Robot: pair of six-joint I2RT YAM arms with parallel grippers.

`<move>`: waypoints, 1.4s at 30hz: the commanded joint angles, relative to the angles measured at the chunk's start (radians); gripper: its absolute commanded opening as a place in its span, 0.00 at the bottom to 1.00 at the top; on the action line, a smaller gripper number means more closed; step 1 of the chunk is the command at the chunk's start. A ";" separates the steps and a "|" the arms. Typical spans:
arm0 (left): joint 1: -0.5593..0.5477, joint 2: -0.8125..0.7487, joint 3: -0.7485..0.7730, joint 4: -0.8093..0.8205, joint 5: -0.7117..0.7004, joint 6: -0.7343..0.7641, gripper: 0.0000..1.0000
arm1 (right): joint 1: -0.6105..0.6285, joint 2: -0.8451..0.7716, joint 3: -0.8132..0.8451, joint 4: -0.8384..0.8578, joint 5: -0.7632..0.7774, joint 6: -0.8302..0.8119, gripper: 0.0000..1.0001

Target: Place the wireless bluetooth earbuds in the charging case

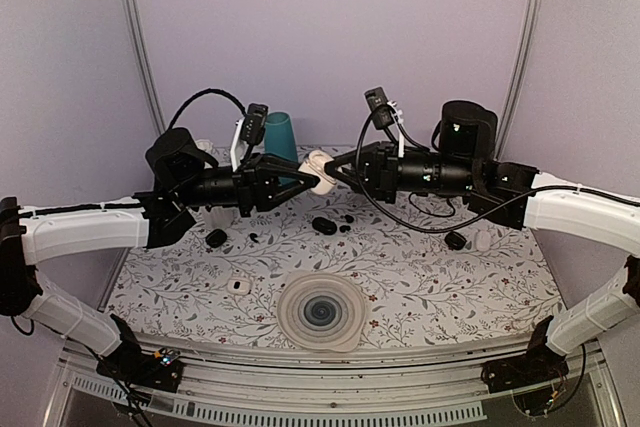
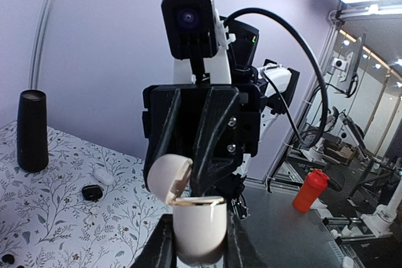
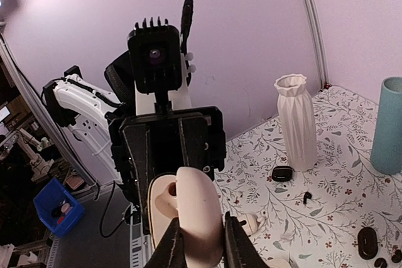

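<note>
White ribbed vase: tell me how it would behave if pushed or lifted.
The white ribbed vase stands upright, tall and slim, so a high push would probably tip it. Its pleated walls look rigid and would probably resist slipping. The open mouth suggests that it is hollow, so it is likely light.

Soft, even lilac light; sharp centres, wide-angle bending at edges.

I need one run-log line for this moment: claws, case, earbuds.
left claw: shut on charging case, midair | right claw: shut on its open lid | earbuds: on table, not inserted
</note>
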 commanded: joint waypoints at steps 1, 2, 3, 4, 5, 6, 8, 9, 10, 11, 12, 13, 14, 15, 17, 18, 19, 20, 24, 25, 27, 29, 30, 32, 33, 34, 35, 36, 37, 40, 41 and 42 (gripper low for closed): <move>-0.004 -0.008 -0.006 0.034 0.010 0.004 0.02 | 0.000 0.001 0.031 -0.004 -0.009 0.001 0.12; -0.004 -0.008 -0.008 0.033 0.009 0.003 0.05 | 0.000 -0.002 0.030 -0.004 -0.009 0.002 0.10; -0.005 -0.007 -0.009 0.033 0.007 0.004 0.09 | -0.001 -0.003 0.029 -0.002 -0.009 0.002 0.08; -0.003 -0.009 -0.009 0.035 0.006 0.003 0.12 | -0.001 -0.005 0.030 -0.002 -0.007 0.002 0.07; -0.003 -0.008 -0.011 0.035 0.006 0.002 0.14 | -0.001 -0.008 0.030 -0.002 -0.008 0.002 0.06; -0.004 -0.008 -0.011 0.036 0.006 0.002 0.17 | -0.001 -0.011 0.029 -0.001 -0.008 0.002 0.06; -0.004 -0.008 -0.012 0.036 0.006 0.003 0.21 | 0.000 -0.016 0.029 0.000 -0.006 0.001 0.05; -0.005 -0.008 -0.012 0.037 0.007 0.003 0.22 | -0.001 -0.019 0.030 0.000 -0.006 -0.001 0.05; -0.004 -0.009 -0.012 0.036 0.008 0.005 0.24 | -0.001 -0.021 0.030 0.000 -0.006 -0.001 0.05; -0.004 -0.008 -0.012 0.036 0.010 0.005 0.25 | -0.001 -0.022 0.031 -0.001 -0.007 -0.005 0.05; -0.004 -0.008 -0.012 0.036 0.013 0.006 0.26 | -0.001 -0.024 0.031 -0.003 -0.008 -0.008 0.05; -0.003 -0.009 -0.012 0.036 0.015 0.008 0.27 | -0.001 -0.025 0.033 -0.005 -0.006 -0.011 0.05; -0.003 -0.008 -0.012 0.036 0.018 0.009 0.28 | 0.000 -0.026 0.034 -0.008 -0.005 -0.014 0.05; -0.004 -0.009 -0.011 0.036 0.022 0.010 0.28 | -0.001 -0.026 0.035 -0.011 -0.005 -0.016 0.05; -0.003 -0.008 -0.009 0.027 0.027 0.015 0.32 | -0.001 -0.026 0.041 -0.020 -0.004 -0.023 0.05; -0.005 -0.009 -0.007 0.020 0.029 0.020 0.34 | 0.000 -0.024 0.045 -0.027 -0.003 -0.027 0.05; -0.004 -0.008 -0.006 0.015 0.031 0.023 0.36 | -0.001 -0.024 0.047 -0.031 -0.003 -0.031 0.05; -0.005 -0.008 -0.005 0.011 0.034 0.026 0.37 | -0.001 -0.025 0.048 -0.036 -0.001 -0.035 0.05; -0.004 -0.009 -0.002 0.000 0.039 0.035 0.40 | -0.001 -0.027 0.048 -0.049 0.002 -0.048 0.05; -0.004 -0.008 -0.002 -0.002 0.039 0.036 0.39 | -0.001 -0.026 0.048 -0.050 0.002 -0.049 0.05; -0.004 -0.008 -0.002 -0.003 0.042 0.038 0.37 | -0.001 -0.023 0.047 -0.057 0.001 -0.054 0.05; -0.006 -0.005 0.001 -0.005 0.050 0.038 0.36 | -0.001 -0.022 0.047 -0.064 -0.003 -0.060 0.05; -0.006 -0.004 0.003 -0.006 0.054 0.039 0.35 | -0.001 -0.021 0.065 -0.069 -0.006 -0.063 0.05; -0.006 -0.003 0.005 -0.008 0.059 0.041 0.33 | -0.001 -0.018 0.086 -0.081 -0.010 -0.071 0.05; -0.006 -0.002 0.007 -0.009 0.062 0.042 0.31 | 0.000 -0.015 0.091 -0.085 -0.011 -0.074 0.05; -0.007 -0.002 0.009 -0.011 0.067 0.044 0.29 | -0.001 -0.015 0.092 -0.088 -0.011 -0.077 0.05; -0.007 0.000 0.011 -0.014 0.070 0.047 0.28 | -0.001 -0.016 0.093 -0.090 -0.011 -0.079 0.05; -0.008 0.000 0.014 -0.018 0.072 0.050 0.27 | 0.000 -0.016 0.094 -0.091 -0.011 -0.081 0.05; -0.008 0.001 0.016 -0.024 0.073 0.053 0.26 | -0.002 -0.014 0.096 -0.092 -0.011 -0.082 0.05; -0.010 0.001 0.018 -0.031 0.072 0.059 0.21 | -0.003 -0.006 0.103 -0.101 -0.021 -0.087 0.05; -0.011 0.001 0.018 -0.031 0.071 0.059 0.20 | -0.003 -0.003 0.107 -0.104 -0.024 -0.087 0.05; -0.010 0.000 0.018 -0.031 0.071 0.058 0.18 | -0.003 0.000 0.109 -0.107 -0.027 -0.088 0.05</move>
